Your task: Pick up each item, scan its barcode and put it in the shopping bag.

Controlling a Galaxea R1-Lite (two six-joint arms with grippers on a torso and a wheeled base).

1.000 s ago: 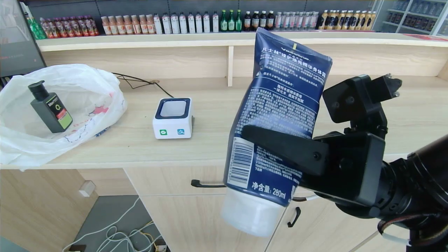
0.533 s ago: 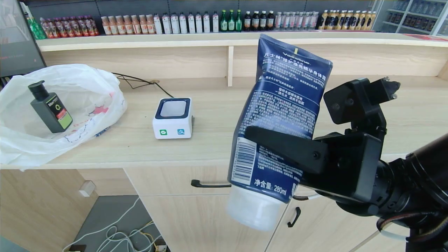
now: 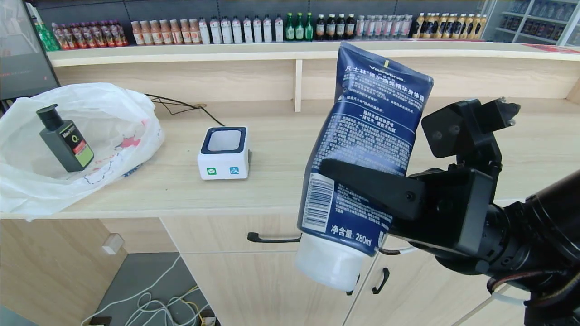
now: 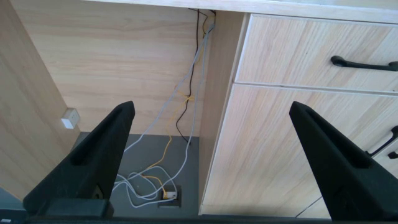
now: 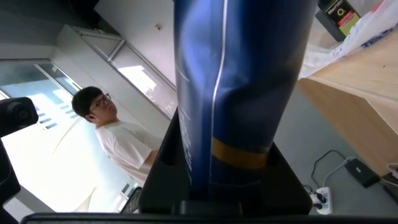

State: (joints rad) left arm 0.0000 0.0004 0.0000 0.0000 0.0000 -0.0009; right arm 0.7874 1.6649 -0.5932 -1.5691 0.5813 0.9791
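Counter [image 3: 281, 190] of pale wood spans our head view, and the white shopping bag [image 3: 122, 113] lies open on its left end. The blue lotion tube [image 3: 376, 127] hangs in the air right of centre, cap down. Our right gripper [image 3: 351, 179] is clamped across its lower half. Our left gripper [image 4: 211, 112] sits low before the cabinet doors [image 4: 280, 155], jaws wide apart, holding nothing. The white scanner [image 3: 224, 152] stands mid-counter, well apart from the tube. A dark bottle [image 3: 65, 138] stands inside the bag.
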